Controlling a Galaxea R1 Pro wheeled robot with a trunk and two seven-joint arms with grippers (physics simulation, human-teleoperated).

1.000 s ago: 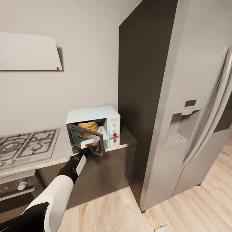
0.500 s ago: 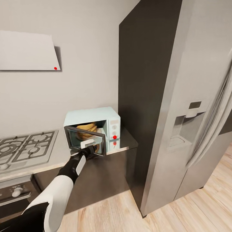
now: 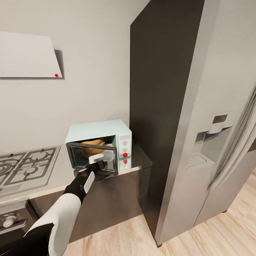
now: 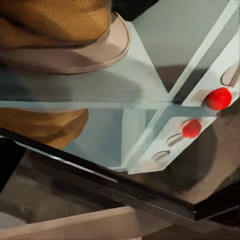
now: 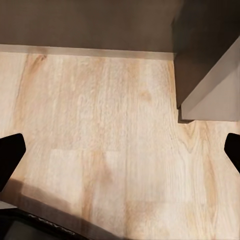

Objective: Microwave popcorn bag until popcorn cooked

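Where the grey wall meets the tall steel fridge (image 3: 209, 142), the kitchen narrows to a short run of counter with a wood-plank floor (image 3: 135, 231) below. On that run the light-grey countertop (image 3: 42, 186) carries a gas hob (image 3: 25, 169), and past it a dark glossy slab (image 3: 140, 160) bears the microwave (image 3: 99, 129), pressed close against the fridge's dark side panel. A white slanted hood (image 3: 28, 55) hangs on the wall above the hob, a red dot at its lower corner. The microwave's dark glass door (image 3: 93, 158) stands only slightly ajar, and through the glass the popcorn bag (image 3: 93, 145) sits inside the cavity on a pale plate (image 4: 100, 52); the left wrist view shows the golden-tan bag on that plate and its reflection below, with the red button of the control panel (image 3: 124, 149) off to one side. The left gripper (image 3: 99, 164) is at the lower middle of the door, touching it, but whether its fingers are apart or together I cannot tell from here. The right gripper (image 5: 120, 150) hangs low over the bare planks near the fridge's foot, its two dark fingertips (image 5: 10, 150) spread wide with nothing between them.
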